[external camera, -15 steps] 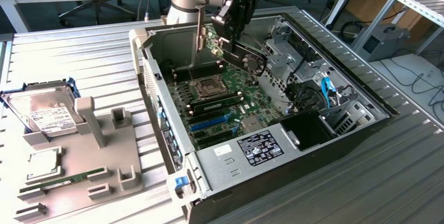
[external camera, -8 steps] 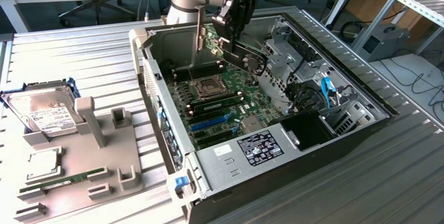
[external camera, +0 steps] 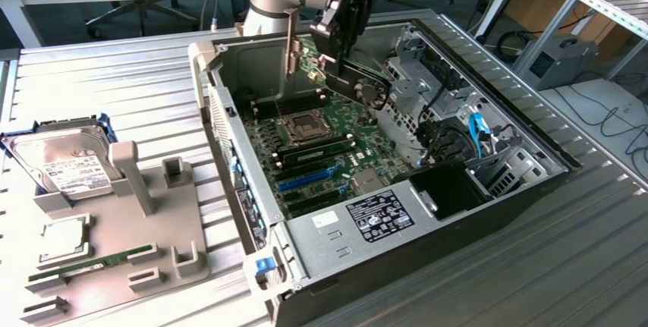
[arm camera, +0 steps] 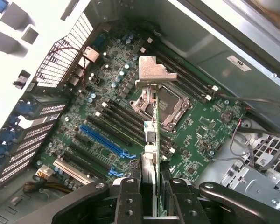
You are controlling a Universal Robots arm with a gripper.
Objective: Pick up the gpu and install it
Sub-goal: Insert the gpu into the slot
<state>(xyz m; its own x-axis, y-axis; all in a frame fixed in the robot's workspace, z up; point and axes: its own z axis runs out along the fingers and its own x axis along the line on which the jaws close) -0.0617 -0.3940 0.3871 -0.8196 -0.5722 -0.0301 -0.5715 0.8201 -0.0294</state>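
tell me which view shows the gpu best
The exterior view: the gpu shows its black face and green edge, tilted above the open case. The wrist view gives it edge-on, a thin board with its silver bracket, clamped in the hand.
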